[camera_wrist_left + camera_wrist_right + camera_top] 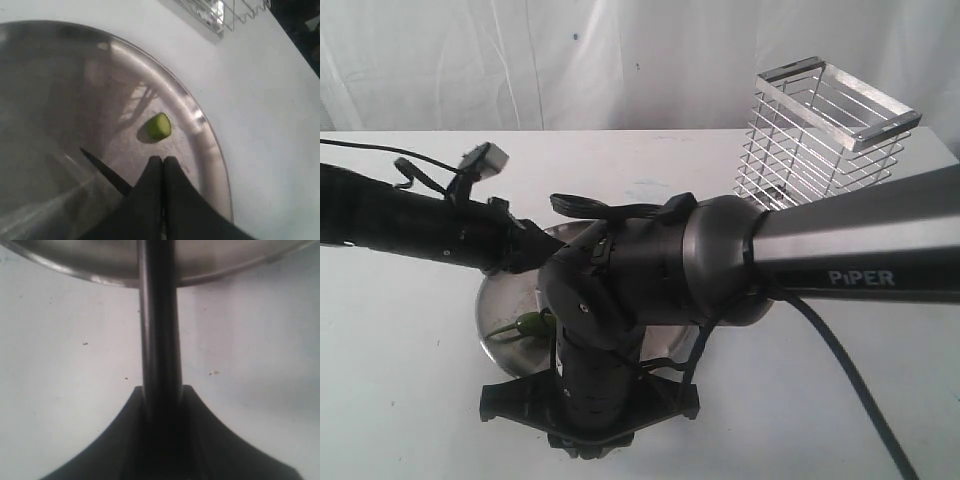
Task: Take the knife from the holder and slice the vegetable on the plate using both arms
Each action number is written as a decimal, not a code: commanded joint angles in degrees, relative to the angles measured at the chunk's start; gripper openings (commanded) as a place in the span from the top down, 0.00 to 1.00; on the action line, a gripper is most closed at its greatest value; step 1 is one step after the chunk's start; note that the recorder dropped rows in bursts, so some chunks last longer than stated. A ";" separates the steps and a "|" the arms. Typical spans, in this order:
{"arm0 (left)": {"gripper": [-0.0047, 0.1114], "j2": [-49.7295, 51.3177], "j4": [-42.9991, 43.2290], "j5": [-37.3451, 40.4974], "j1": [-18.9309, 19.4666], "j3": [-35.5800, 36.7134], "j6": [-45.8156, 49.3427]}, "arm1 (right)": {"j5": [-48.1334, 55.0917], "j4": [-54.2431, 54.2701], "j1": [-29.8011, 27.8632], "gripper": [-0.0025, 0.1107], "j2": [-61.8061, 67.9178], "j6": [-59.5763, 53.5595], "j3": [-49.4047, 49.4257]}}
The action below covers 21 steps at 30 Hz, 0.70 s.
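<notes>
The plate (492,305) lies under both arms. A slender green vegetable (527,324) with a thin stem rests at its left side. In the left wrist view a short cut piece of the vegetable (159,126) sits just beyond my left gripper (163,161). Its fingers are pressed together low over the plate (200,120), and nothing shows between them. The knife's dark pointed blade (102,170) sticks out beside those fingers. My right gripper (160,390) is shut on the knife (159,315), which reaches over the plate's rim (100,276). The holder (828,125) stands at the back right.
The right arm marked PiPER (840,255) crosses the foreground and hides most of the plate. A corner of the wire holder (220,12) shows in the left wrist view. White tabletop (410,400) surrounds the plate, with a white cloth behind.
</notes>
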 commanded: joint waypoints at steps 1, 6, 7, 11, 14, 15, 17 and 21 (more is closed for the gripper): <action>0.96 0.35 1.39 -2.15 -3.48 0.11 2.64 | -0.27 0.07 -0.05 0.98 -0.03 -1.51 -0.35; 0.96 2.36 1.28 -4.16 -4.92 0.11 3.18 | -0.27 0.07 -0.05 0.98 -0.03 -1.21 -0.35; 0.96 2.89 1.28 -4.27 -5.15 0.11 3.18 | -0.27 0.07 -0.05 0.98 -0.03 -1.21 -0.35; 0.96 5.73 -0.10 -4.26 -5.23 0.11 3.65 | -0.27 0.07 -0.05 0.98 -0.03 -1.21 -0.35; 0.96 7.35 -0.10 -4.89 -5.23 0.11 3.52 | -0.27 0.07 -0.05 0.98 -0.03 -1.21 -0.35; 0.96 7.83 -0.10 -5.43 -5.23 0.11 3.05 | -0.15 0.07 -0.05 0.98 -0.03 -1.22 -0.35; 0.96 8.86 -0.10 -6.24 -5.23 0.11 2.59 | 0.20 0.80 -0.05 0.98 -0.03 -1.22 -0.35; 0.96 10.07 0.70 -7.36 -5.23 0.11 1.05 | 1.06 3.43 -0.05 0.98 -0.03 -2.38 -0.35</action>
